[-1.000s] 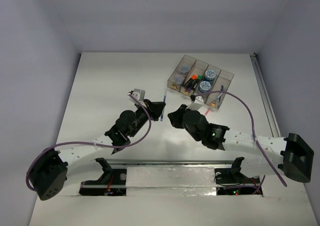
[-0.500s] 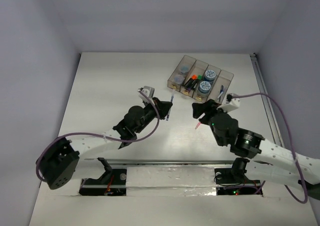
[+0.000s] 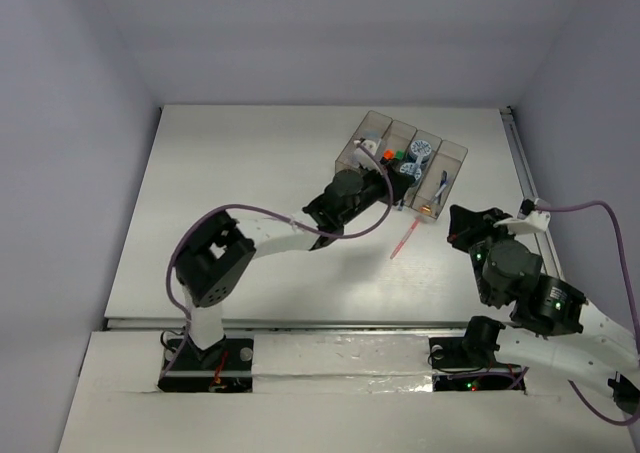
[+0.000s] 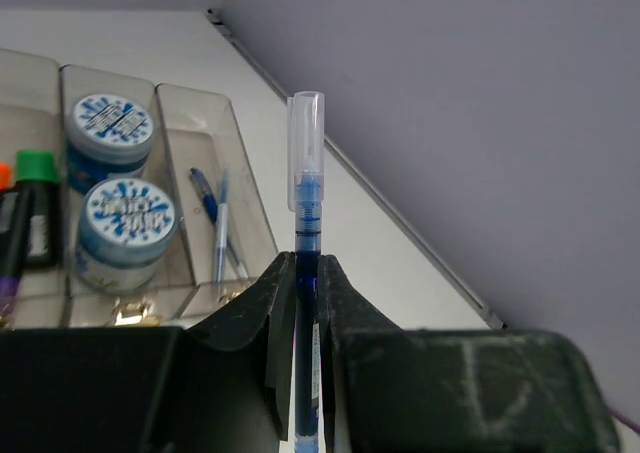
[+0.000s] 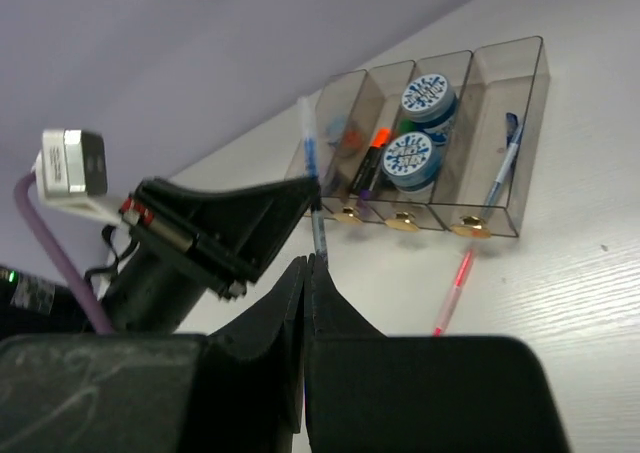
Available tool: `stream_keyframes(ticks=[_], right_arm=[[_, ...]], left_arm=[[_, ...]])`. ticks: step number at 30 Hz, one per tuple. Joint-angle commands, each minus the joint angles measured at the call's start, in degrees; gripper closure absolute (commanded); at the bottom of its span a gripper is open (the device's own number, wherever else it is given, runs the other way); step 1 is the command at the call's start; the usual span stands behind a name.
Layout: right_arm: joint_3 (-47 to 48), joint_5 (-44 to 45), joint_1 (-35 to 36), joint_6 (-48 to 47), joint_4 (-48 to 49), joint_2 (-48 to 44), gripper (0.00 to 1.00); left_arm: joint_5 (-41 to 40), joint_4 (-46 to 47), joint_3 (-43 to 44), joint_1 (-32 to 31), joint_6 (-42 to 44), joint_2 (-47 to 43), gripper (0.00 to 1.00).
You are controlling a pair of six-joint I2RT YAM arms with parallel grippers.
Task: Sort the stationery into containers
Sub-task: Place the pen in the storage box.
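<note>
Left end effector (image 4: 305, 273) has the blue pen (image 4: 306, 203) clamped over the containers (image 4: 190, 113), right end effector (image 5: 305, 273) closed empty; next, probably lower it into the rightmost one.

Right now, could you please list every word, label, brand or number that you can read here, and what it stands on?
No text can be read.
Patterned rolls: blue print on the lids, too blurred to read.
Green-capped marker: dark label, too small to read.
Blue pen: no readable print.
</note>
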Motion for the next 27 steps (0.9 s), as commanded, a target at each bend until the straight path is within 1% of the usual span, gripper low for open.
stream_keyframes(ticks=[1, 3, 4, 5, 6, 8, 9, 11, 12, 16, 18, 22, 27], right_arm=[[2.49, 3.01, 0.29, 0.95, -5.06, -0.47, 1.0], [1.53, 1.78, 0.29, -1.16, -3.14, -1.87, 1.0], [1.35, 1.51, 0.29, -1.16, -2.95, -2.31, 1.0], [1.18, 1.16, 0.29, -1.16, -2.95, -2.84, 1.0], [0.91, 0.38, 0.29, -1.16, -2.78, -3.11, 1.0], [0.74, -0.42, 0.29, -1.25, -2.6, -3.02, 1.0], [0.39, -0.94, 0.29, -1.34, -1.73, -2.85, 1.0], [-0.23, -1.91, 0.29, -1.6, -1.02, -2.41, 1.0], [-0.32, -2.26, 0.29, -1.6, -0.76, -1.88, 1.0], [-0.76, -3.93, 0.29, -1.95, -0.05, -1.53, 1.0], [-1.02, -4.55, 0.29, -2.13, 0.04, -1.79, 1.0], [-1.72, -4.99, 0.29, -2.04, -0.31, -2.93, 1.0], [-2.34, -5.26, 0.29, -1.34, -0.92, -3.9, 1.0]], left_arm=[[2.98, 3.96, 8.99, -0.6, -1.05, 4.91, 1.0], [4.03, 5.98, 14.16, -0.6, -2.19, 11.58, 1.0], [4.03, 5.98, 16.11, -0.6, -2.55, 11.61, 1.0], [4.56, 5.81, 18.39, -0.6, -2.81, 14.92, 1.0], [4.74, 5.46, 22.59, -0.6, -2.73, 16.52, 1.0], [5.26, 4.93, 26.74, -1.21, -2.37, 21.42, 1.0], [5.44, 4.06, 30.94, -1.21, -2.37, 22.93, 1.0], [5.44, 3.09, 34.65, -1.21, -2.73, 27.31, 1.0], [5.53, 2.13, 38.24, -1.74, -2.9, 28.82, 1.0], [4.65, -2.36, 46.78, -1.74, -2.55, 36.19, 1.0], [4.21, -4.46, 50.9, -1.74, -2.55, 38.14, 1.0], [3.16, -7.46, 56.62, -1.74, -3.25, 42.63, 1.0], [0.79, -8.17, 56.65, -1.21, -3.78, 43.86, 1.0]])
